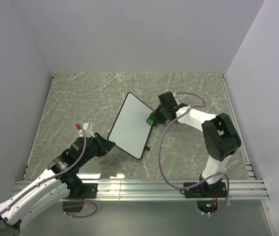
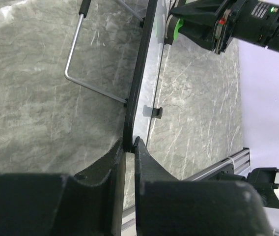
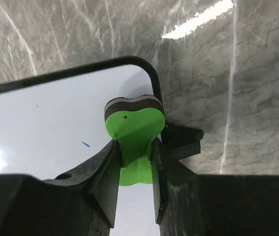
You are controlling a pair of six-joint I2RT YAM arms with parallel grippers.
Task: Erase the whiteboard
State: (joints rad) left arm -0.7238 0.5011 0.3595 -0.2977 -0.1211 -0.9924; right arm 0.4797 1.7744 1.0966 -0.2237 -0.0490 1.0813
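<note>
Overhead, we see one whiteboard point(image 1: 129, 125) mid-way across the marble table point(image 1: 75, 98), between two arms. Only the right wrist view shows one small blue mark point(image 3: 85, 144) on it, near the one green eraser point(image 3: 134, 125) pinched in the right gripper point(image 3: 135, 142) at a board corner. The left wrist view shows the left gripper point(image 2: 129, 143) clamping the frame, and one wire stand point(image 2: 73, 73).

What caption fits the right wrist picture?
Right gripper holds a green eraser at a corner of the whiteboard, near a tiny blue mark.
</note>
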